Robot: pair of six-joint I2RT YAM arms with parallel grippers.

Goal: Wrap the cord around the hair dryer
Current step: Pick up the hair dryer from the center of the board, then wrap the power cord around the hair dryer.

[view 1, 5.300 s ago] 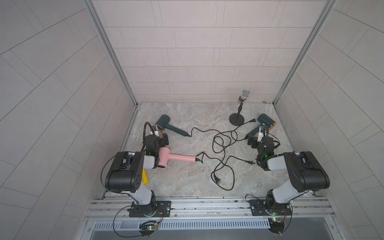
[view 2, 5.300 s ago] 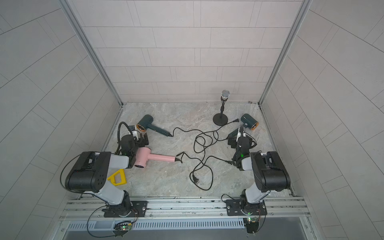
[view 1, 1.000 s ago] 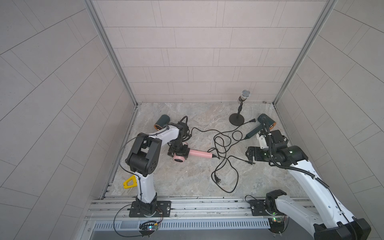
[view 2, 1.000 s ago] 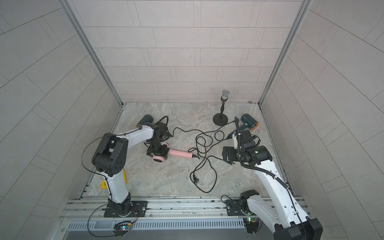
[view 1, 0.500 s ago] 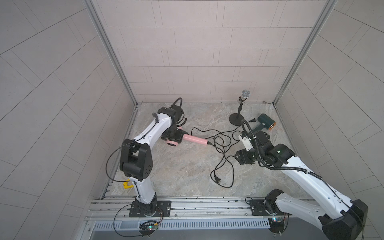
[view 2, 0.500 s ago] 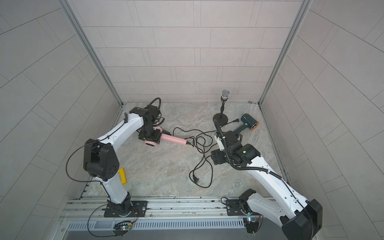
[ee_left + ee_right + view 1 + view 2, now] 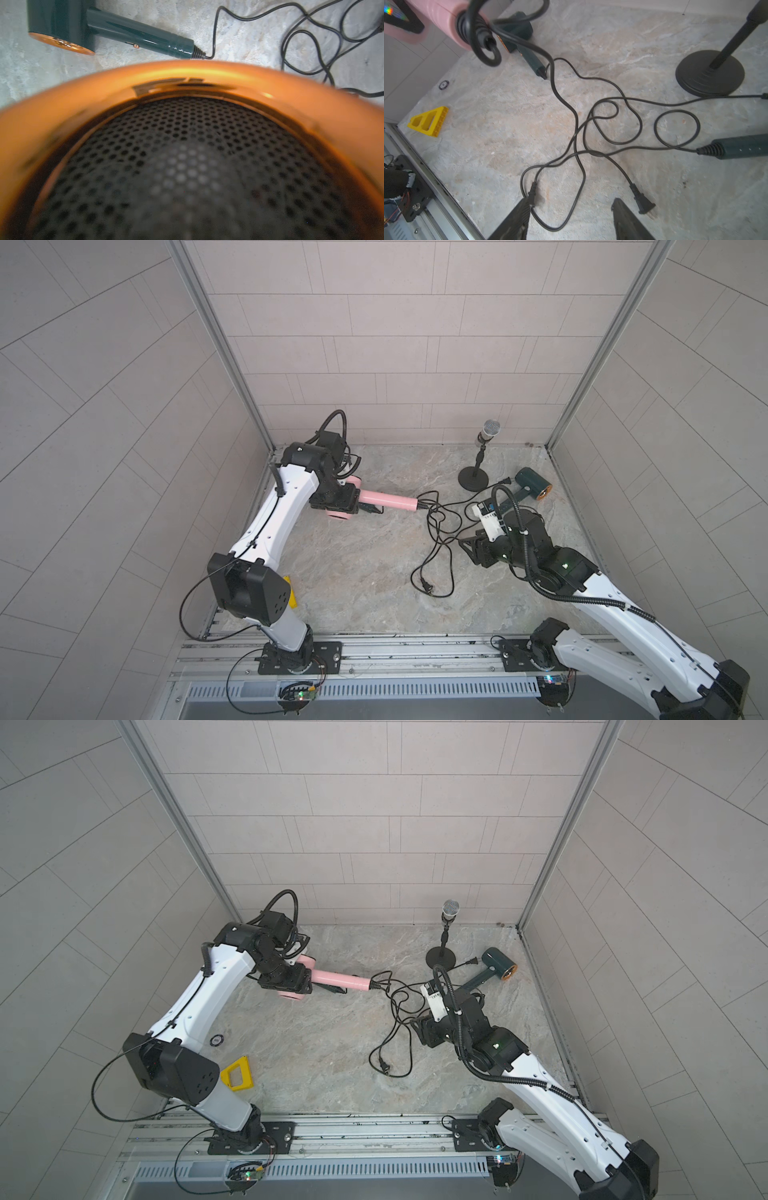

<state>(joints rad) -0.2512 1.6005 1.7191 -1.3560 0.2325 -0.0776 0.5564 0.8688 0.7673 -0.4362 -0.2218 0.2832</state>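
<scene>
My left gripper (image 7: 356, 503) is shut on the head of the pink hair dryer (image 7: 386, 501), holding it off the floor at the back left with its handle pointing right. The head's copper rim (image 7: 207, 72) and dark mesh fill the left wrist view. The black cord (image 7: 441, 531) hangs from the handle's end into a tangle of loops on the floor, with a plug (image 7: 426, 585) toward the front. My right gripper (image 7: 571, 209) hovers open just above that tangle, right of centre. A cord loop (image 7: 566, 220) lies on the floor below its fingers.
A dark green hair dryer (image 7: 530, 485) lies at the back right; another (image 7: 104, 27) lies under my left arm. Their cords mix with the tangle. A microphone stand (image 7: 473, 479) is at the back. A yellow triangular block (image 7: 237, 1073) and small disc (image 7: 217, 1040) lie front left.
My left arm has lifted the pink hair dryer up and toward the back left. My right arm has swung left and down over the tangled cords, and its jaws have narrowed.
</scene>
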